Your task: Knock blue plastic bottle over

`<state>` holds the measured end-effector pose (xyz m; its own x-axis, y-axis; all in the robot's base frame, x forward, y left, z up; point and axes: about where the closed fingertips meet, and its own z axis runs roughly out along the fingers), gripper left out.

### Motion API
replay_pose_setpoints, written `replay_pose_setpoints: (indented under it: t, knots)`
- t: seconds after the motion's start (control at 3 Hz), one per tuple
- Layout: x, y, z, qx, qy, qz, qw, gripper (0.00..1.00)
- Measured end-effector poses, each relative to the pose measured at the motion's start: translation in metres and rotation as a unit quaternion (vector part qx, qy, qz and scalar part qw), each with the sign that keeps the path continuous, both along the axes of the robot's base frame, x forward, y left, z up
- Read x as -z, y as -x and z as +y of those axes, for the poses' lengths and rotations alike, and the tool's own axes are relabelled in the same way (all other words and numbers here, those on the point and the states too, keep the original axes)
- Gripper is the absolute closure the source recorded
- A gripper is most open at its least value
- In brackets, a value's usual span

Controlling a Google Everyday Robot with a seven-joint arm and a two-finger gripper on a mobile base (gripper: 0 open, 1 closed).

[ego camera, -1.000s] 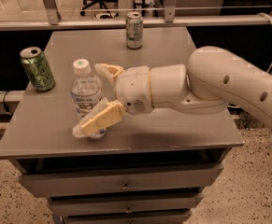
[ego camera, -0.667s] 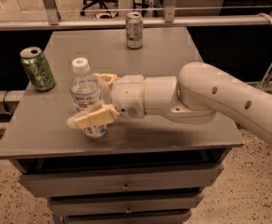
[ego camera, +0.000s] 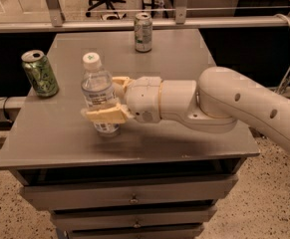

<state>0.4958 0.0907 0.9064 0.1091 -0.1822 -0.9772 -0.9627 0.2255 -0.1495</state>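
Blue plastic bottle (ego camera: 97, 86) stands upright, left of centre on your tabletop (ego camera: 184, 54). Your pincer (ego camera: 100, 97) reaches in from the right, closing around it: one finger crosses the front of its lower body, the other sits behind. A green can (ego camera: 40, 73) stands near the left edge and a silver can (ego camera: 143, 32) at the far edge.

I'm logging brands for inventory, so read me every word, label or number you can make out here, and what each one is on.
No text can be quoted here.
Blue plastic bottle: printed label, too blurred to read.
Green soda can: markings, unreadable.
Pale silver-green can: print, unreadable.
Claw, at the bottle's label height: no writing visible.
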Motion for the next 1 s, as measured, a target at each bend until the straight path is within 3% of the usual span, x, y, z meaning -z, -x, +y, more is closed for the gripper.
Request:
replay_pose_setpoints:
  t: [0.33, 0.67, 1.0]
  knots:
    - [-0.03, -0.018, -0.015, 0.017, 0.026, -0.024, 0.9992, 0.94]
    - [-0.061, -0.044, -0.029, 0.03, 0.075, -0.039, 0.996, 1.0]
    - [-0.066, -0.069, -0.039, 0.034, 0.147, -0.028, 0.9882, 1.0]
